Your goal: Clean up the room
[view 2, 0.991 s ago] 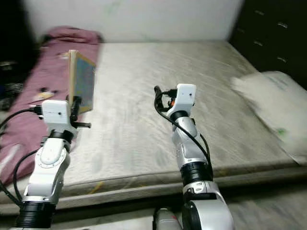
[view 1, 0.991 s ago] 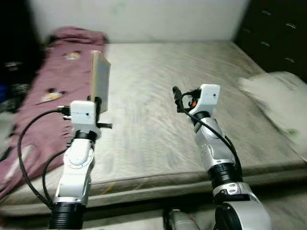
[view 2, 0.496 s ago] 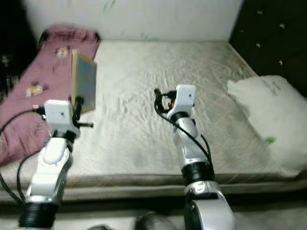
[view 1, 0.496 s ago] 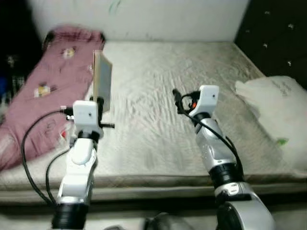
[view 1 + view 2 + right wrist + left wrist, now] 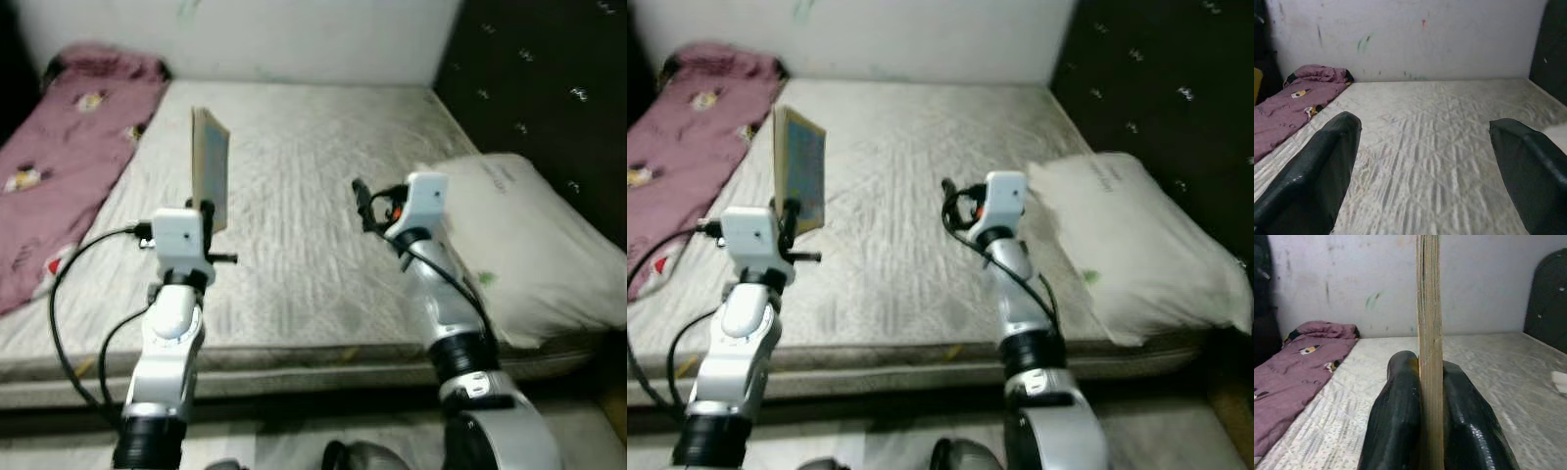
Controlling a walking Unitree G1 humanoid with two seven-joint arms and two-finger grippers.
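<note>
A bare mattress (image 5: 304,176), pale grey with a quilted diamond stitch, spreads across most of the head views, its far end against a scuffed white wall (image 5: 294,39). At about three o'clock a dark tufted headboard (image 5: 549,88) rises, and a plump off-white pillow (image 5: 519,245) lies on the mattress edge beneath it. Toward ten o'clock a rumpled mauve blanket (image 5: 59,166) with small cartoon prints runs along the mattress's far left side.

The left arm reaches up from seven o'clock, and the left gripper (image 5: 1430,406) is clamped tight on a thin, flat book (image 5: 210,168), its two glossy black fingers (image 5: 1396,421) pressed against either cover. The book stands upright on edge above the mattress, at about eleven o'clock from the centre of the head view; its page block is yellowed, and the right eye view shows a bluish cover face (image 5: 804,166). In the left wrist view its narrow page edge runs straight up between the fingers.

The right arm rises from five o'clock, and the right gripper (image 5: 1425,171) hangs over the middle of the mattress with its fingers (image 5: 1317,171) spread wide apart, holding nothing and touching nothing. A black cable (image 5: 73,284) loops beside the left arm.
</note>
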